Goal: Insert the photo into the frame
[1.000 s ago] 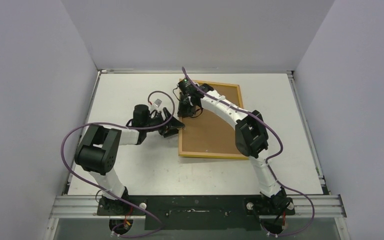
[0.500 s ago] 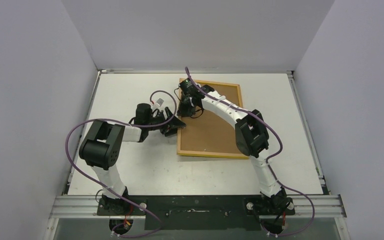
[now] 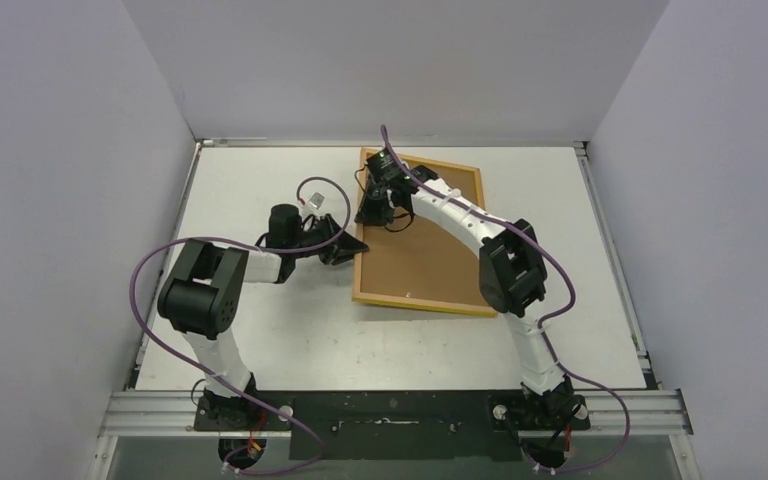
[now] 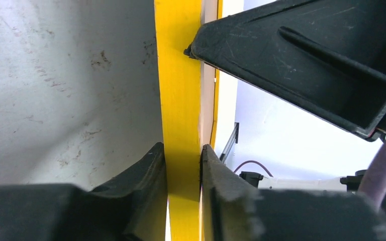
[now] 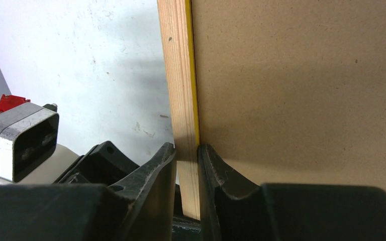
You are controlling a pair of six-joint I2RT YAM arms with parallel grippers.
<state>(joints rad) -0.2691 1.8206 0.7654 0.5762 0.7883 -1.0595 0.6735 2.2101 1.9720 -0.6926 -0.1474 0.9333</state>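
K: White table (image 3: 260,200), grey walls on three sides. Frame (image 3: 420,303) lies right of centre, wood back up, with the brown backing board (image 3: 430,260) filling it.
M: Yellow front?
K: A broad band in the left wrist view, only a sliver in the right. Hidden from above.
M: Left gripper (image 3: 346,250)?
K: At the frame's left rail, nearer half. Fingers (image 4: 153,163) clenched on the yellow edge, one on each side, touching it.
M: Right gripper (image 3: 370,212)?
K: Same rail, farther along, toward the far corner. Fingers (image 5: 165,158) pinch the wood rail, with the board just beside the inner one.
M: Photo?
K: Cannot make it out; the board covers the opening.
M: Rail lifted or flat?
K: Cannot tell from above; the arms cover that stretch. Black casing (image 4: 306,60) crowds the left wrist view, cut off at the edge. Cannot tell which part it is.
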